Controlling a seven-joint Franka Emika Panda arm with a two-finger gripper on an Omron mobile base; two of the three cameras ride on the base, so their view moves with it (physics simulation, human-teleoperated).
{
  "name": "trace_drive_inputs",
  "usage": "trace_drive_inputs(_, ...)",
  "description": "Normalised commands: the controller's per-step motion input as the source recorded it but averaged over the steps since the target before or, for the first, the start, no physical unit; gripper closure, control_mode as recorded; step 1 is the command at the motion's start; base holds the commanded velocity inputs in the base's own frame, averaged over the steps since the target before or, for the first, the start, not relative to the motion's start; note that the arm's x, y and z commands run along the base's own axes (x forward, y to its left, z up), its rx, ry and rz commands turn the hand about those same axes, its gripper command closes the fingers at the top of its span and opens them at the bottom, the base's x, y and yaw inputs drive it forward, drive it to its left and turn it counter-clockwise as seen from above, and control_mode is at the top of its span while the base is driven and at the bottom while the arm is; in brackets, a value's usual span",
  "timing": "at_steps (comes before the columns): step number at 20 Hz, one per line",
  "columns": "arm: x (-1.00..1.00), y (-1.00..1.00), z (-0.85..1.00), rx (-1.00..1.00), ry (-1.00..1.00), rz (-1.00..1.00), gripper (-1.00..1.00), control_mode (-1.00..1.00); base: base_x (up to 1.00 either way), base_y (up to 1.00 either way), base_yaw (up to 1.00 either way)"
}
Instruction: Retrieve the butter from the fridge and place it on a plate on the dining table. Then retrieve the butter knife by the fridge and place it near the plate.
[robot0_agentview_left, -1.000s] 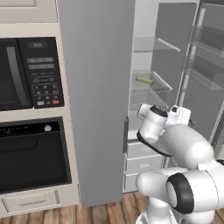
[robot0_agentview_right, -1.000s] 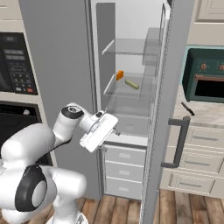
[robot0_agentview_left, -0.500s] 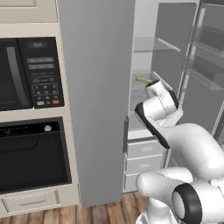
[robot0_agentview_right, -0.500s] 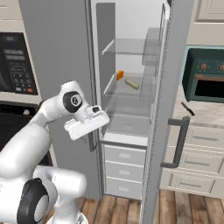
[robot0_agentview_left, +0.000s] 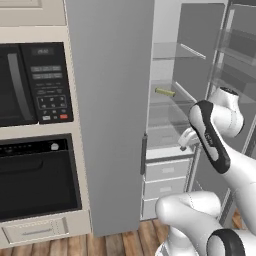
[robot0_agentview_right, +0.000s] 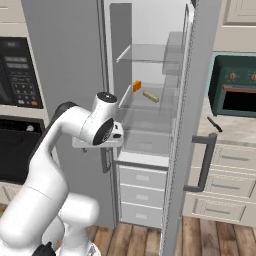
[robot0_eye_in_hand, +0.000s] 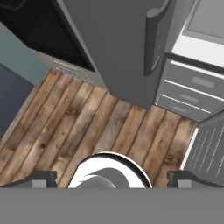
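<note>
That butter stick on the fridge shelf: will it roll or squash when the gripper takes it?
The butter looks like a small squared stick lying flat on the clear shelf, so it probably slides rather than rolls. Being small, it is likely light. It lies at an angle to the shelf's edge, so the open gripper may need turning; a firm squeeze could dent it.

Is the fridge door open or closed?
Open. One fridge door is swung wide, so you can see the glass shelves, the drawers and the butter lying on a shelf.

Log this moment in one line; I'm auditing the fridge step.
stage: reaching | fridge: right door open | butter: on shelf, untouched | gripper: open, empty
</note>
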Motion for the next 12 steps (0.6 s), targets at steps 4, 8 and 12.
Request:
trace_drive_inputs(4, 0.0, 0.06, 0.16, -0.04, 0.02, -0.3, -1.0, -1.0, 0.0, 0.0, 0.0)
trace_drive_inputs(8, 0.21, 0.46, 0.0, 0.05, 0.31, -0.46, -1.0, -1.0, 0.0, 0.0, 0.0)
trace_drive_inputs(12, 0.2, 0.19, 0.01, 0.01, 0.27, -0.41, -1.0, -1.0, 0.0, 0.0, 0.0)
